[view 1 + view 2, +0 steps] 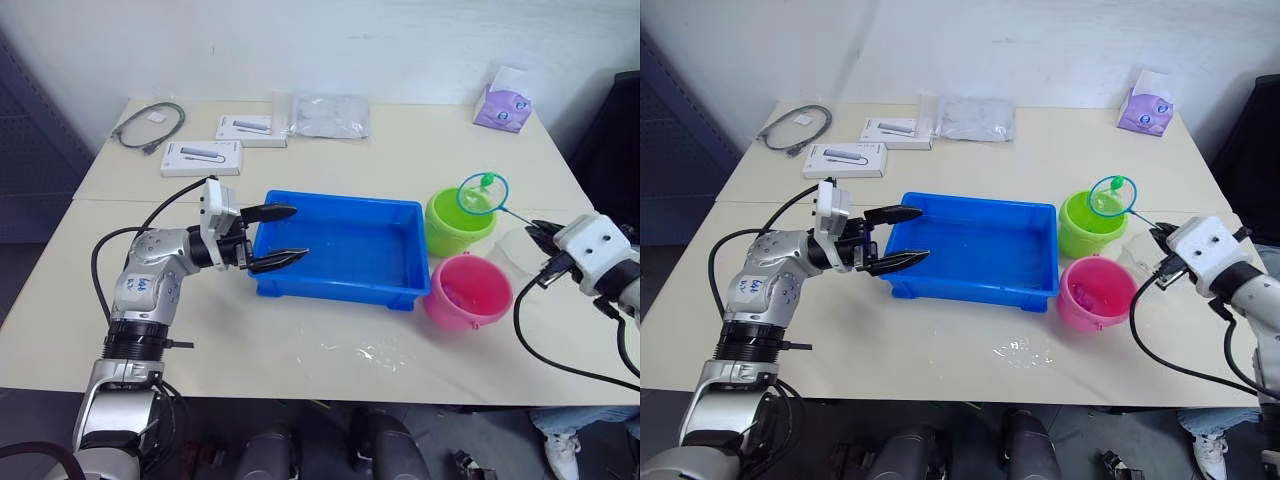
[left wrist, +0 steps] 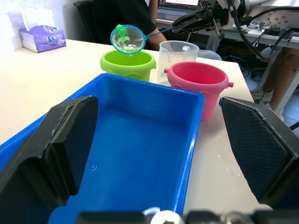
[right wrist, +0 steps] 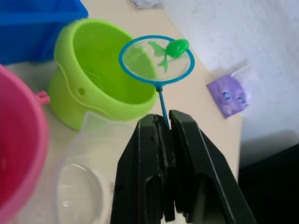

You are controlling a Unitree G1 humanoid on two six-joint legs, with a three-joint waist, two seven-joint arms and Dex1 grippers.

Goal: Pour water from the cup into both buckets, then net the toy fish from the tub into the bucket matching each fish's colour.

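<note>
Above the green bucket (image 3: 100, 74): net (image 3: 156, 59), handle clamped in right gripper (image 3: 164, 122) jaws, holding a green fish (image 3: 170, 50), apparently just scooped out. Left gripper (image 1: 272, 238), jaws apart, hovers above the tub's end, holding nothing.

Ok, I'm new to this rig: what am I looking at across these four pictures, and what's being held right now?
Two pictures look down from the robot's head; the other two look along each arm's own tool. On the table sit a blue tub, a green bucket, a pink bucket and a clear cup. The right tool is shut on the net, which carries a green fish above the green bucket. The left tool is open at the tub's end, holding nothing.
</note>
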